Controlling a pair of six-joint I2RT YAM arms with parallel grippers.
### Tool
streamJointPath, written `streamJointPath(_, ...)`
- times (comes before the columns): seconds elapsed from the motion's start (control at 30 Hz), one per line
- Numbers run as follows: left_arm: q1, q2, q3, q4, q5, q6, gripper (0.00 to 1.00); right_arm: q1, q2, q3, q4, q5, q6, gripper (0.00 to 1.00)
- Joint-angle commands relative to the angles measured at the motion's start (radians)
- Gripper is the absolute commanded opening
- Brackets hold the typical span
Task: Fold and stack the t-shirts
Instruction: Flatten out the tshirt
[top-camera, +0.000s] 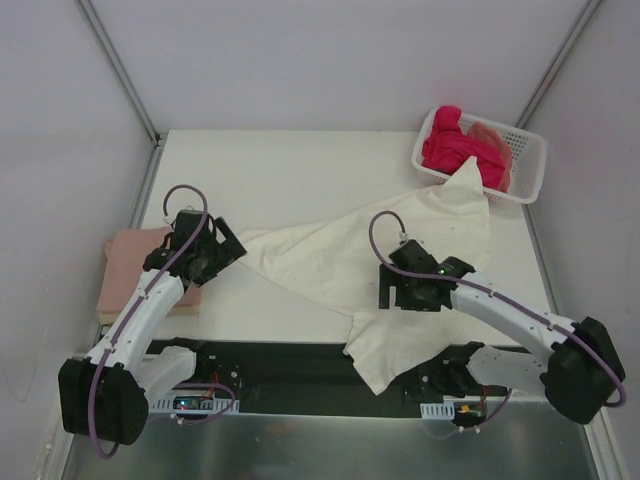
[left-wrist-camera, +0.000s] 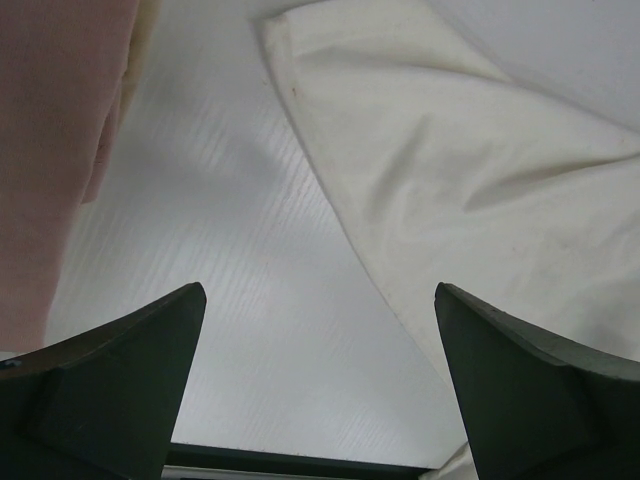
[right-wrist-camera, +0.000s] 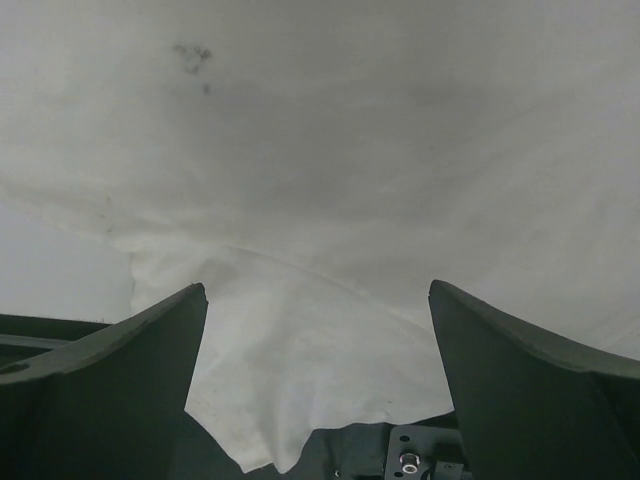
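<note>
The cream-white t-shirt (top-camera: 345, 262) lies spread and crumpled across the middle of the table; one end reaches the basket and another hangs over the near edge. My left gripper (top-camera: 228, 250) is open and empty just left of the shirt's left corner, which shows in the left wrist view (left-wrist-camera: 470, 180). My right gripper (top-camera: 392, 290) is open and empty above the shirt's near part (right-wrist-camera: 320, 180). The dusty pink folded t-shirt (top-camera: 128, 262) lies at the left edge, partly under my left arm, and also shows in the left wrist view (left-wrist-camera: 50, 150). Magenta (top-camera: 455, 145) and peach (top-camera: 495, 140) shirts sit in the basket.
The white lattice basket (top-camera: 530, 160) stands at the back right corner. White walls and metal posts close in the table. The black strip with the arm bases (top-camera: 290, 365) runs along the near edge, under the shirt's hanging end.
</note>
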Motion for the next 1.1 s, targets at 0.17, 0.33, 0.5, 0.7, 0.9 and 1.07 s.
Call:
streamJointPath(0.17, -0.026, -0.072, -0.065, 0.059, 0.012, -0.034, 0.99, -0.077, 0.331, 0.113, 0.064, 0.109, 0.015, 0.97)
streamJointPath(0.33, -0.035, -0.101, -0.079, 0.074, 0.007, -0.046, 0.99, -0.226, 0.526, 0.251, 0.047, 0.132, -0.037, 0.97)
streamJointPath(0.5, -0.038, -0.101, -0.091, 0.086, -0.002, -0.043, 0.99, -0.353, 0.709, 0.478, 0.001, 0.109, -0.096, 0.97)
streamJointPath(0.7, -0.04, -0.056, -0.076, 0.1, -0.001, -0.031, 0.99, -0.418, 0.974, 0.857, -0.07, 0.086, -0.24, 0.97)
streamJointPath(0.9, -0.046, 0.014, -0.064, 0.108, -0.019, -0.034, 0.99, -0.412, 0.875, 0.851, -0.061, 0.109, -0.353, 0.97)
streamJointPath(1.07, -0.07, 0.094, -0.059, 0.142, -0.056, -0.049, 0.99, -0.302, 0.599, 0.62, 0.03, 0.092, -0.383, 0.97)
